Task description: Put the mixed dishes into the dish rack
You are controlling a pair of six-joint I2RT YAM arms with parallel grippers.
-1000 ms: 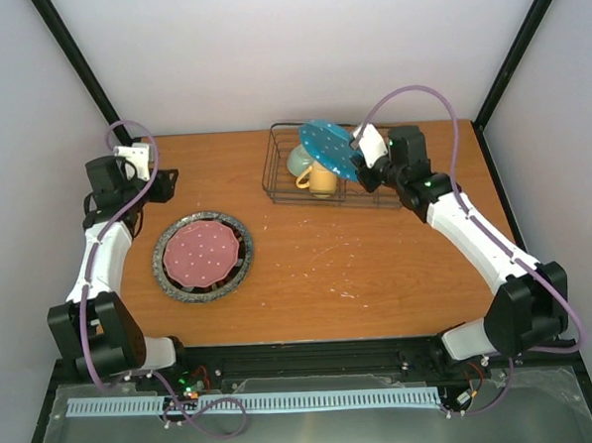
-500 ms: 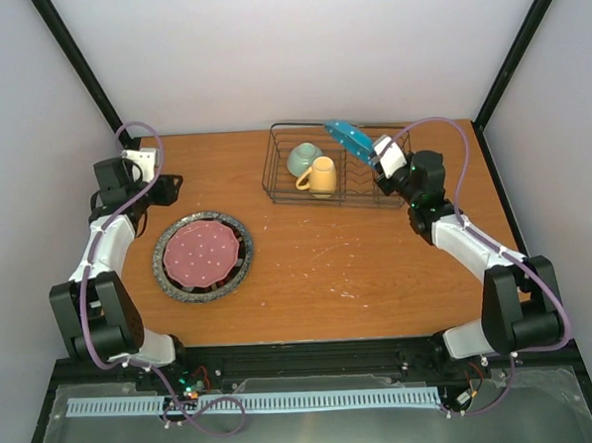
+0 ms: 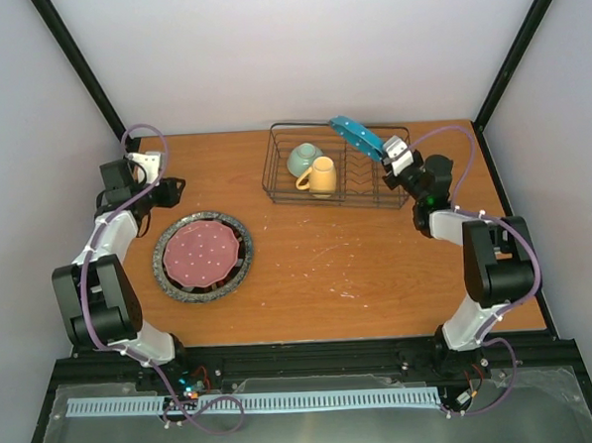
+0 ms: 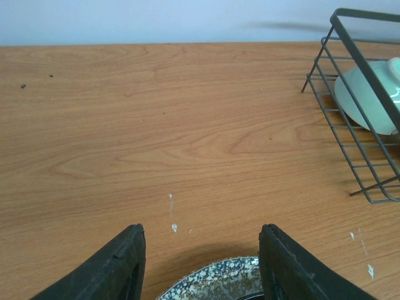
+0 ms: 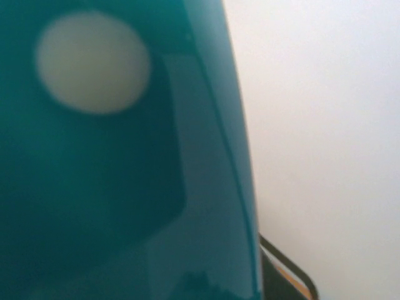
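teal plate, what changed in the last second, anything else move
The right tool, shut on the teal white-dotted plate, carried it rightward from above the yellow mug and pale green bowl to the right part of the dish rack, tipping it nearly edge-on. The left arm folded back slightly, left tool open. Mug, bowl, the pink plate on the grey speckled plate stayed put.

Centre and near right: bare brown wooden tabletop (image 3: 378,267), open from the near edge up to the rack.
Near left: large grey speckled plate (image 3: 161,263) carrying a pink white-dotted plate (image 3: 203,251); bars low passes.
Far left: left gripper (image 3: 173,191), fingers apart; bare wood lies between it and the rack.
Rack, left part: rectangular black wire dish rack (image 3: 269,163), filled by a pale green bowl (image 3: 302,159) and a yellow mug (image 3: 321,176).
Rack, right part: tilted teal white-dotted plate (image 3: 354,135), clamped by the right gripper (image 3: 387,155), overhangs the dividers.
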